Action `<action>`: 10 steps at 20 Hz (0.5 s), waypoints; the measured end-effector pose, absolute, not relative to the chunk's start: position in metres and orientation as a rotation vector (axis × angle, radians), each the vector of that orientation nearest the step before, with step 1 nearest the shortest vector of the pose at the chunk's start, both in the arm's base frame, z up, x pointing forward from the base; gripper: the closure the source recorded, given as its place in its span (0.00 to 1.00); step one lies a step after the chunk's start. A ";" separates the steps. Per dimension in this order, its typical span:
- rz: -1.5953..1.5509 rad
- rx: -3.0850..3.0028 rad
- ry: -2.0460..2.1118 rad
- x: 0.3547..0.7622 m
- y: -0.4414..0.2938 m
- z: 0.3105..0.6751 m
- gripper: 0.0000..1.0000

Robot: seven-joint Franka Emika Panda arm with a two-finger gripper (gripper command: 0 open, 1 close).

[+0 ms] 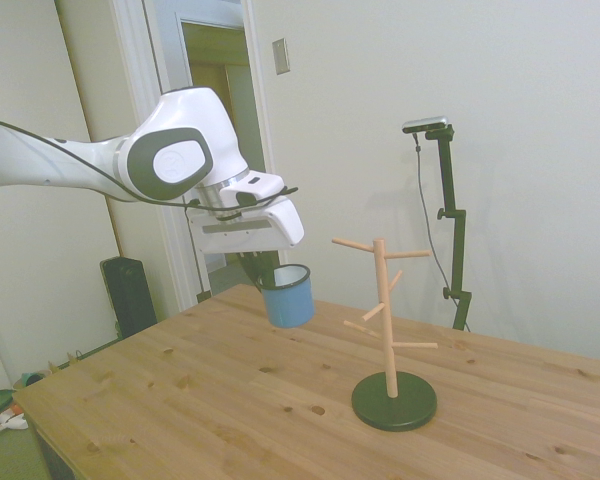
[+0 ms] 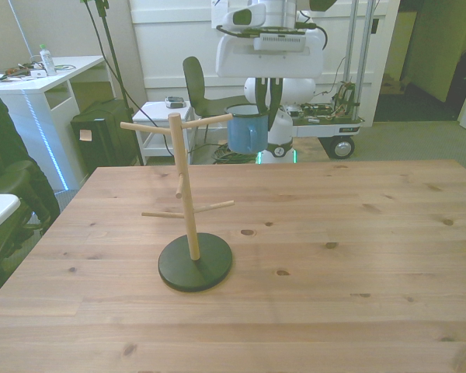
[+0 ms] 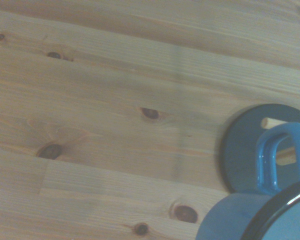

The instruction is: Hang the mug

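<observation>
Blue enamel is what the gripper (image 2: 269,110) has: fingers clenched on the rim of the mug (image 2: 248,128), one inside, one outside, so the cup hangs upright below the hand, well off the table (image 2: 357,256). In the side view the mug (image 1: 287,295) sits just under the gripper (image 1: 261,272), mouth up, at about the height of the middle pegs of the wooden stand (image 1: 384,318). In the front view it's just beside the tip of the upper peg on the front view's right of the stand (image 2: 189,194), apparently not touching. Wrist view shows the handle (image 3: 273,156) facing out toward the stand's dark base (image 3: 240,150), so the loop looks roughly aimed at the stand. Step in hand, I'd say: carry over and thread the loop onto a peg. To do it well: line the handle opening w/ the peg tip, come in along the peg's axis, slowly, since a bump could tip the stand; slide well past the tip before letting go. Loop is small, so little room for error.
</observation>
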State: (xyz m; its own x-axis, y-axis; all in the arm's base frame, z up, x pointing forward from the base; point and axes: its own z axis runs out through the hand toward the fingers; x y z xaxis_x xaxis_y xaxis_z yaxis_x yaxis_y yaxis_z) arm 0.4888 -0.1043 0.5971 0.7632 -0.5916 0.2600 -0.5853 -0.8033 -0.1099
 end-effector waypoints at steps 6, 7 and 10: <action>-0.482 -2.924 0.973 0.497 -0.119 0.643 1.00; -0.477 -2.920 0.968 0.503 -0.117 0.647 1.00; -0.470 -2.928 0.942 0.524 -0.106 0.652 1.00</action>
